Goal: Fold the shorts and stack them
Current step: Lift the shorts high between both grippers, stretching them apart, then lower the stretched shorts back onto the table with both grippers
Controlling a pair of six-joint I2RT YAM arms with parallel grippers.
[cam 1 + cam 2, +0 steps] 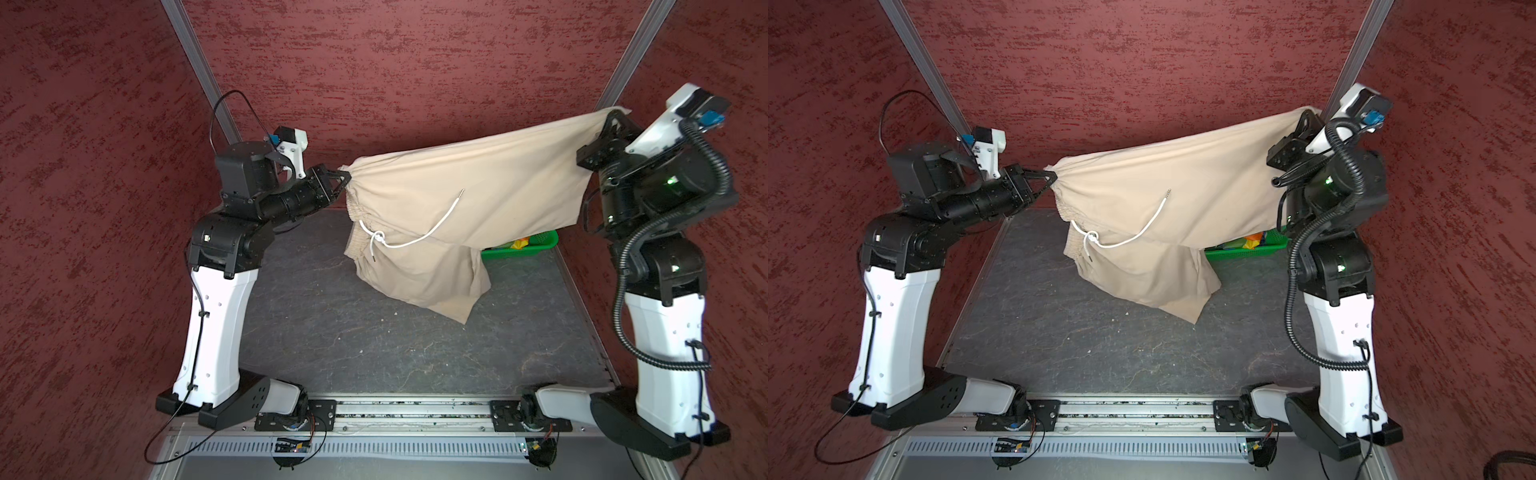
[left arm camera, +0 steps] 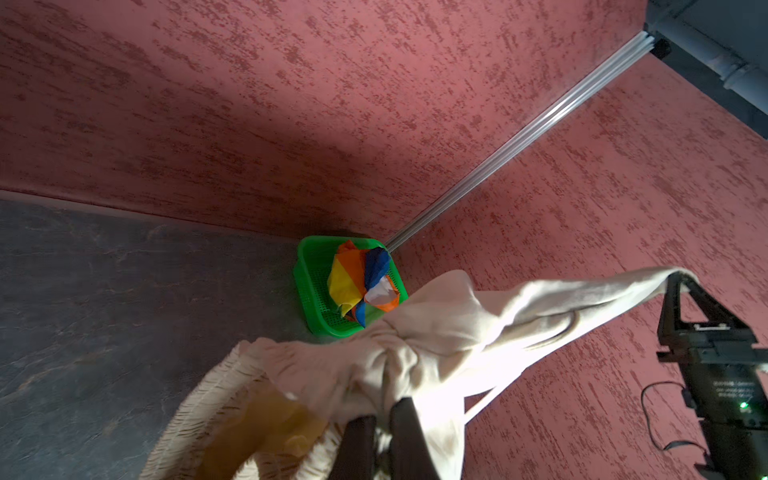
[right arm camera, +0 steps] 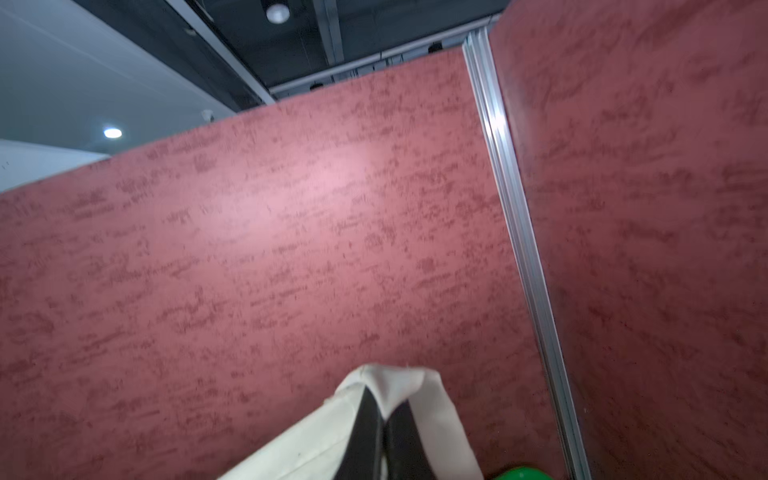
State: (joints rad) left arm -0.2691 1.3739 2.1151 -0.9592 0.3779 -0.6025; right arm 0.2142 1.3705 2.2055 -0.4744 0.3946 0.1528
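Holding the beige shorts [image 1: 478,178] stretched in the air over the far half of the table [image 1: 332,332], with the left gripper [image 1: 347,176] clenched on a waistband end and the right gripper [image 1: 611,119] clenched on a hem corner, higher up. Seen behind, at the far right corner: rainbow-striped shorts [image 2: 353,282] crumpled in the green basket [image 2: 305,266].

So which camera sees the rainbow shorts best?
The left wrist view: the rainbow shorts lie crumpled in the basket, unhidden. Both top views show only a sliver behind the beige shorts. The right wrist view shows none.
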